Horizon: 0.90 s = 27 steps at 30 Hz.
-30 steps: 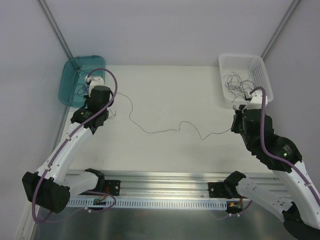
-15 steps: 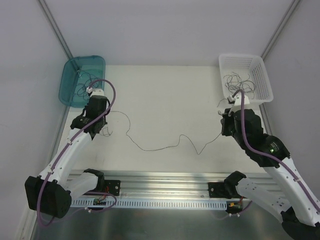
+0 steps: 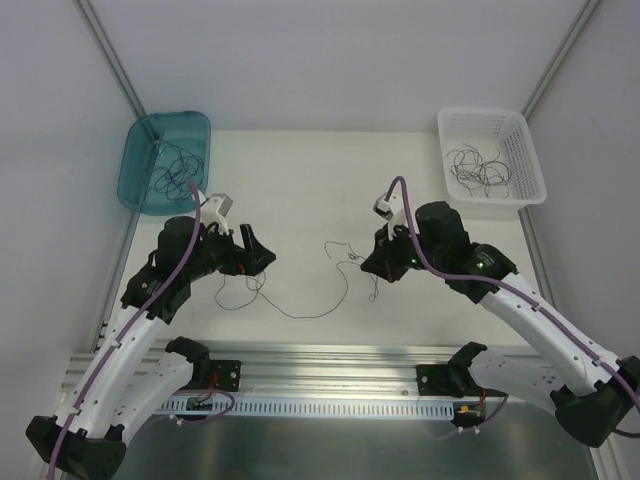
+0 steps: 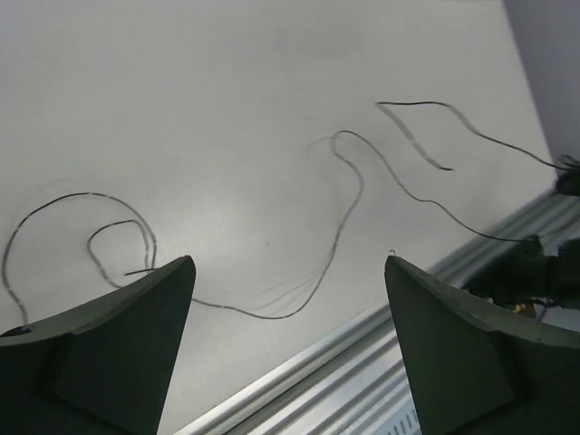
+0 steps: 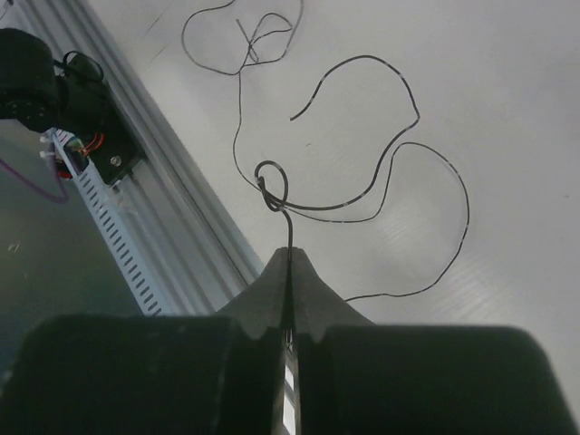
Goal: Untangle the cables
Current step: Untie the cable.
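Note:
One thin dark cable (image 3: 300, 316) lies slack in loops on the white table between the two arms. In the right wrist view my right gripper (image 5: 290, 256) is shut on one end of that cable (image 5: 272, 190), which curls into a small loop just past the fingertips. In the overhead view the right gripper (image 3: 372, 268) hangs near the table's middle. My left gripper (image 3: 260, 252) is open and has nothing between its fingers. It hovers over the strand's left loops (image 4: 118, 236). More cables (image 3: 175, 160) lie in the teal bin (image 3: 170, 115). Others (image 3: 478, 168) lie in the white basket (image 3: 480, 112).
The teal bin stands at the back left corner and the white basket at the back right. An aluminium rail (image 3: 320, 360) with both arm bases runs along the near edge. Grey walls close in the table on three sides.
The left gripper opened, let go of the cable and drew back from the teal bin. The right arm swung left from the white basket with its cable end. The strand went slack.

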### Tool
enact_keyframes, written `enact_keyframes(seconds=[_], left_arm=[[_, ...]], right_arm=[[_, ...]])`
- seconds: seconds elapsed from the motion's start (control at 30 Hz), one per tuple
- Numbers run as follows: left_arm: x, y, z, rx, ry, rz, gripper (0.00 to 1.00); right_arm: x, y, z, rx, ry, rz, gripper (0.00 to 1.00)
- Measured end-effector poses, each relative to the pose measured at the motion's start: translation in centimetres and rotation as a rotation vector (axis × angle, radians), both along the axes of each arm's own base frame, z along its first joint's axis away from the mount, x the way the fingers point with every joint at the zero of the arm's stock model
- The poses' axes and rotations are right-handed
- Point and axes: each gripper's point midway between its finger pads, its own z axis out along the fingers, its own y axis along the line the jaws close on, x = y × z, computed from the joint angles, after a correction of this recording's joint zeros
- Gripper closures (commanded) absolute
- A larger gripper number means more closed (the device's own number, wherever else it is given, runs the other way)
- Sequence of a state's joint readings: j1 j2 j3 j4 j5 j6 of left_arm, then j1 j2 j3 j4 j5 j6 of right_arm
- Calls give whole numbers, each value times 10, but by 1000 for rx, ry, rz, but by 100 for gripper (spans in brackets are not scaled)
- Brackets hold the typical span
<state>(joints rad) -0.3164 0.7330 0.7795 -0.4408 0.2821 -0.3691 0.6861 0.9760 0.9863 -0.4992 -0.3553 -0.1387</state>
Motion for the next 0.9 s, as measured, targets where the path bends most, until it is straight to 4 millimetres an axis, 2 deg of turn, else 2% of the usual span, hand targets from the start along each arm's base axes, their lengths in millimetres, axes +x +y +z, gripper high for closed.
enact_keyframes(seconds=[0.07, 0.23, 0.43, 0.5, 0.57, 0.7, 0.9], left_arm=[[-15, -22, 9, -60, -30, -95, 14], [-40, -62, 26, -111, -111, -280, 15], [-46, -93, 33, -135, -150, -378, 22], [-43, -100, 32, -140, -148, -377, 30], [-39, -105, 32, -154, -140, -356, 34], [-31, -108, 28, -215, -87, -265, 45], [-27, -109, 10, -301, 38, -132, 52]], right_arm=[[-4, 12, -2, 13, 15, 45, 99], [-13, 38, -3, 57, 57, 123, 99], [-25, 61, -12, 58, 87, 188, 99], [-28, 68, -14, 58, 92, 199, 99], [-30, 72, -13, 61, 88, 200, 99], [-25, 79, -7, 82, 58, 168, 99], [-17, 86, -3, 104, 21, 110, 99]])
